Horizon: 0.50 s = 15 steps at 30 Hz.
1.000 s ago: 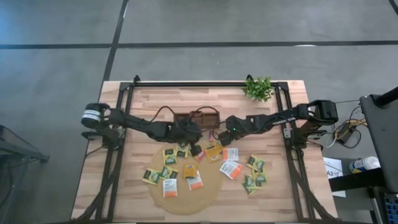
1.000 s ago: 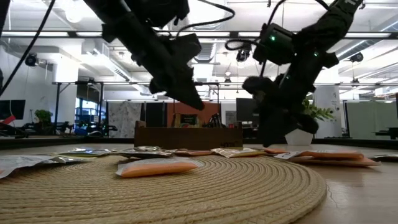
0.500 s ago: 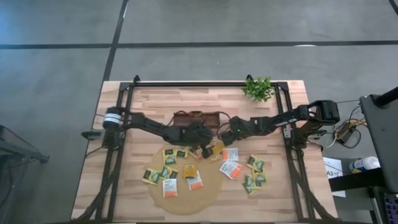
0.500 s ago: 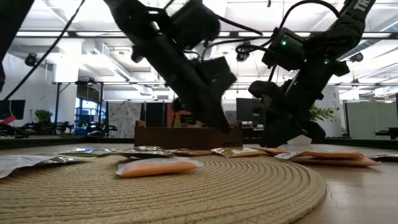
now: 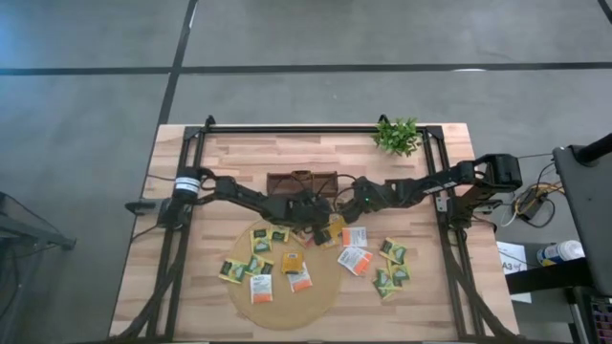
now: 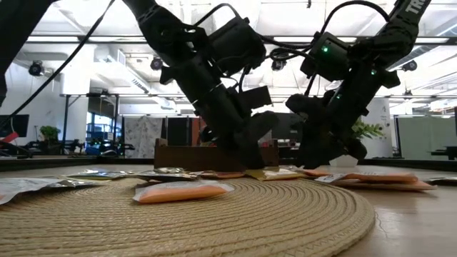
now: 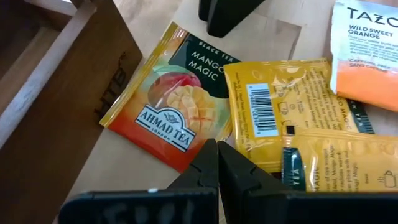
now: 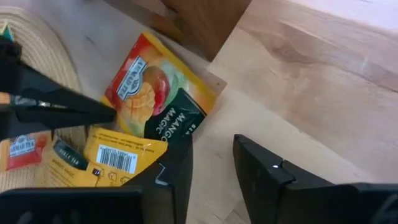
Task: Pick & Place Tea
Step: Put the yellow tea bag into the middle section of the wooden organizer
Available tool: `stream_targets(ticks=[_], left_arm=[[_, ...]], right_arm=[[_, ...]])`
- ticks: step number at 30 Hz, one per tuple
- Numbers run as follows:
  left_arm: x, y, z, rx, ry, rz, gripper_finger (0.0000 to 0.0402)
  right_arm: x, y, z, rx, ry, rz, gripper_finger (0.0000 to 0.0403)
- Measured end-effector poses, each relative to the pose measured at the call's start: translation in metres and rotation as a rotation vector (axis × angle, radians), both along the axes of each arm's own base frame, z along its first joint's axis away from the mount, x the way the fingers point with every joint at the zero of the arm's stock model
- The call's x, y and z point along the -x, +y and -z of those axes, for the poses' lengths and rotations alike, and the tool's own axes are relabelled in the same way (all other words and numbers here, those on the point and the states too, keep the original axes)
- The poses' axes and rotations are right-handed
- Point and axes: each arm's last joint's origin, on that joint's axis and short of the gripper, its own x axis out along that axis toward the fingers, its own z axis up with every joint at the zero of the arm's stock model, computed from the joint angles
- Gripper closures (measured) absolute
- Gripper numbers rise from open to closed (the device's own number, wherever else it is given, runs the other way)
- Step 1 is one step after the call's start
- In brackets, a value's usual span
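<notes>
We see the left gripper (image 7: 217, 163) with its fingers pressed together, empty, tips just beside the near edge of the mango sachet (image 7: 176, 99); that sachet lies flat on the table just beside the corner of the dark tray (image 7: 56, 93); the right gripper (image 8: 211, 163) stands spread at the sachet's opposite edge, clasping nothing; two yellow sachets (image 7: 283, 102) overlap beside the mango one, away from the tray.

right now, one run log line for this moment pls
left gripper: fingers shut, empty, at mango sachet edge | right gripper: fingers open, over same sachet's other end | sachet: flat on table beside tray | placed: not yet
</notes>
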Motion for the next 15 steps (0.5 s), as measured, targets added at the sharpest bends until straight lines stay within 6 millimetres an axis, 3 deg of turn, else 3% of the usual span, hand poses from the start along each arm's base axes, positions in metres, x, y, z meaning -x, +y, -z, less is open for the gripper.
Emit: stream_targets(ticks=[15], left_arm=[[-0.005, 0.003, 0.009, 0.012, -0.031, -0.007, 0.0401]], right_arm=[[0.003, -0.02, 0.001, 0.054, -0.011, -0.068, 0.025]])
